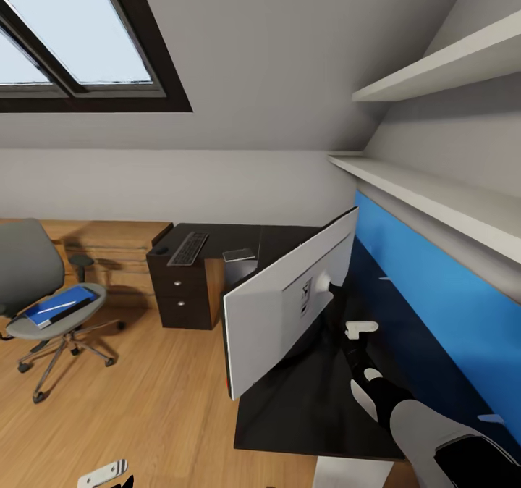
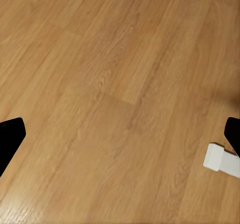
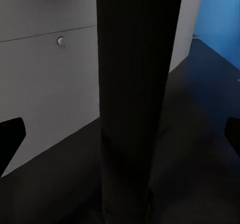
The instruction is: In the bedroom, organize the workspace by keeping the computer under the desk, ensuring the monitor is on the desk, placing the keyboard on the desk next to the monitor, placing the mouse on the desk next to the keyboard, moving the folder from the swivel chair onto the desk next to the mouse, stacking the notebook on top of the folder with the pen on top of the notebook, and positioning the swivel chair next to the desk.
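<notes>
Monitor (image 1: 286, 307) is seen mid-frame on the desk (image 1: 304, 408), white back facing the camera. Right gripper (image 3: 120, 134) is placed around its black stand, jaws wide apart. Left gripper (image 2: 120, 139) is held open over the floor (image 2: 110, 74). Keyboard (image 1: 188, 248) lies upper centre on the desk; folder (image 1: 59, 305) lies on the swivel chair (image 1: 29, 271) at left.

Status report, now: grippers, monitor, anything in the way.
Right gripper open around the monitor's stand. Left gripper open over bare floor. Monitor on the desk, tilted. Nothing blocking.
</notes>
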Motion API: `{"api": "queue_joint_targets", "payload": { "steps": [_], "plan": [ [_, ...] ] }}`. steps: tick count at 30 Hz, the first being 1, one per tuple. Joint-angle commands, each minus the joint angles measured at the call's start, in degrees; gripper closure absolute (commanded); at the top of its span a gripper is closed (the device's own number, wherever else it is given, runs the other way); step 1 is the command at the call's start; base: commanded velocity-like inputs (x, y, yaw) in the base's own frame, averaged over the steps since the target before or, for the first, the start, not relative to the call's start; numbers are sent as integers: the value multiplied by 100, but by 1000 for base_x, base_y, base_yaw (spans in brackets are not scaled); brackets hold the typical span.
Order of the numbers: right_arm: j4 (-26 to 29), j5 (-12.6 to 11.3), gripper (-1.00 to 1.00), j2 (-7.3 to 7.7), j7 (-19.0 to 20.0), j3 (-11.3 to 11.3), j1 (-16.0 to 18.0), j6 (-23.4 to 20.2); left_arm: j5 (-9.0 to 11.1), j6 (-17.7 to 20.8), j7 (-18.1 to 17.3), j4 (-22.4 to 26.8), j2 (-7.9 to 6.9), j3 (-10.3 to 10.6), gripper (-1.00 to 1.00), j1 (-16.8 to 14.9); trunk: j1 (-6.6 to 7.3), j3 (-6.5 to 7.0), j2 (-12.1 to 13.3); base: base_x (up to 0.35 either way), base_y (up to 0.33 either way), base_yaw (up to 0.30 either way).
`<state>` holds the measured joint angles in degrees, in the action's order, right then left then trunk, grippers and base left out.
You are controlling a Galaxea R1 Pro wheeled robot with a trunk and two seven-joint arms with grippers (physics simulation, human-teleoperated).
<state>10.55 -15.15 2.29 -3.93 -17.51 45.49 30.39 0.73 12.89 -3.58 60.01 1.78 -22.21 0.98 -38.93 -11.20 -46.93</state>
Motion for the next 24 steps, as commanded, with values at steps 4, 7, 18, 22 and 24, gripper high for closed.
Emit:
{"api": "queue_joint_targets", "payload": {
  "steps": [4, 7, 18, 22, 24],
  "plan": [
    [0, -23, -100, 6, -37, -50, 4, 11, 6, 45, -38, 11, 7, -21, -100, -2, -3, -7, -5, 102, 0, 0],
    [0, -23, -100, 7, -37, -50, 4, 11, 6, 44, -38, 6, 7, -21, -100, -2, -3, -7, -5, 34, 0, 0],
    [0, -23, -100, 8, -37, -49, 4, 19, -2, 47, -29, -7, 7, -21, -100, -2, -3, -7, -5, 81, 0, 0],
    [0, -23, -100, 8, -37, -46, 4, 20, -1, 47, -29, -11, 7, -21, -100, -2, -3, -7, -5, 67, 0, 0],
    [0, -23, -100, 8, -37, -47, 4, 20, -1, 47, -29, -15, 7, -21, -100, -2, -3, -7, -5, 214, 0, 0]
  ]
}}
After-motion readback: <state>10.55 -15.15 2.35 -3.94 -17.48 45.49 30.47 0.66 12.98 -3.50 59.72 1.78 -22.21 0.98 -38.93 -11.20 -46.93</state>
